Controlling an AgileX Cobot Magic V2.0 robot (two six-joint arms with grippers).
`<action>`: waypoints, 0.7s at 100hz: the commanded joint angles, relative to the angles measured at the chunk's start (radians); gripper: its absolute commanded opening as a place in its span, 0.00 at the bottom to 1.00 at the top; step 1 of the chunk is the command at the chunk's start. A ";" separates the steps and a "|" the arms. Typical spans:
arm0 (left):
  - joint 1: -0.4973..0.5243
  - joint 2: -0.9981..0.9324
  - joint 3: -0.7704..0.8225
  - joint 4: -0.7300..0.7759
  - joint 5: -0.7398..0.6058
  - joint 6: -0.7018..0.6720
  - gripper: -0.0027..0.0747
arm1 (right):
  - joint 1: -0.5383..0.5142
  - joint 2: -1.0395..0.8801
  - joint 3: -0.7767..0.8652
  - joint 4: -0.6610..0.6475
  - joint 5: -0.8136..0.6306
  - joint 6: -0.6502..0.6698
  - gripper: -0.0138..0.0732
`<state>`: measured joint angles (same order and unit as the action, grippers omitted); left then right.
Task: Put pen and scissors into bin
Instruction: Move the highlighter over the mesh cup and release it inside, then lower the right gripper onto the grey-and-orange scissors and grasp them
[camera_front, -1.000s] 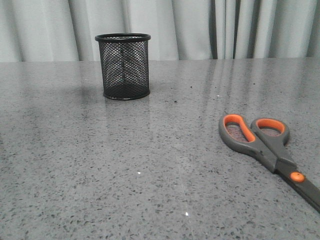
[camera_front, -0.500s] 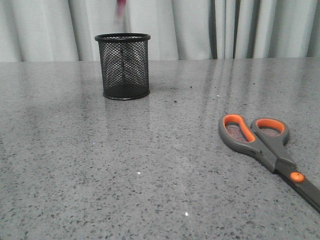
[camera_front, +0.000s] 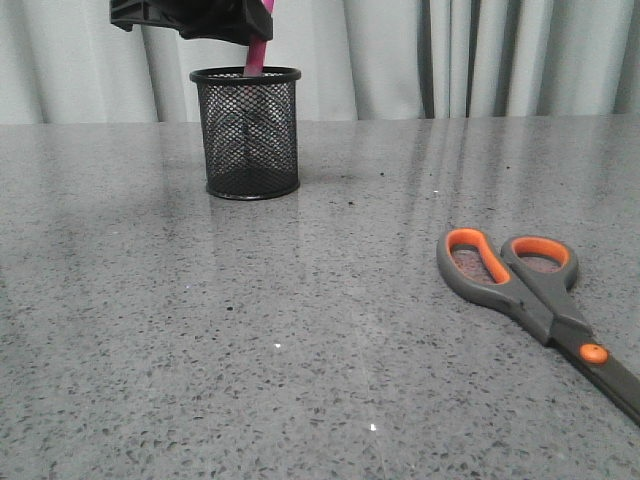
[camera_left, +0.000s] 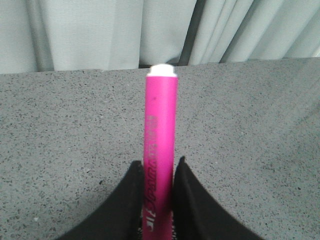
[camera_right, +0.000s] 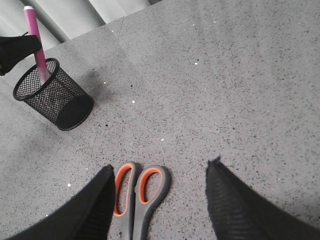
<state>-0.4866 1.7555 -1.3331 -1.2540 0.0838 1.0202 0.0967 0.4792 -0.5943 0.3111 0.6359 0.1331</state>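
The black wire-mesh bin (camera_front: 246, 132) stands upright at the table's far left, also in the right wrist view (camera_right: 52, 94). My left gripper (camera_front: 200, 15) hangs just above its rim, shut on the magenta pen (camera_front: 257, 52), whose lower end dips into the bin. The pen (camera_left: 160, 145) shows between the shut fingers (camera_left: 158, 167), white end away from them; it also shows in the right wrist view (camera_right: 36, 42). The scissors (camera_front: 535, 295) lie flat at the near right. My right gripper (camera_right: 161, 170) is open above their orange-lined handles (camera_right: 139, 192).
The grey speckled table (camera_front: 300, 330) runs to pale curtains (camera_front: 480, 55) at the back.
My left gripper has come down into the front view from above with the pen. The pen's lower end is now inside the bin. The scissors have not moved.
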 joint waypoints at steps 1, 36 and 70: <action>-0.006 -0.054 -0.037 -0.013 -0.006 0.002 0.33 | -0.002 0.015 -0.033 0.010 -0.081 -0.010 0.58; -0.006 -0.261 -0.037 0.067 0.020 0.002 0.54 | 0.000 0.017 -0.059 0.229 -0.082 -0.176 0.58; -0.006 -0.687 0.021 0.241 0.125 0.002 0.43 | 0.025 0.377 -0.346 0.297 0.277 -0.431 0.56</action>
<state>-0.4866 1.1789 -1.3189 -1.0324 0.2121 1.0202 0.1124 0.7474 -0.8444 0.6649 0.8678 -0.2701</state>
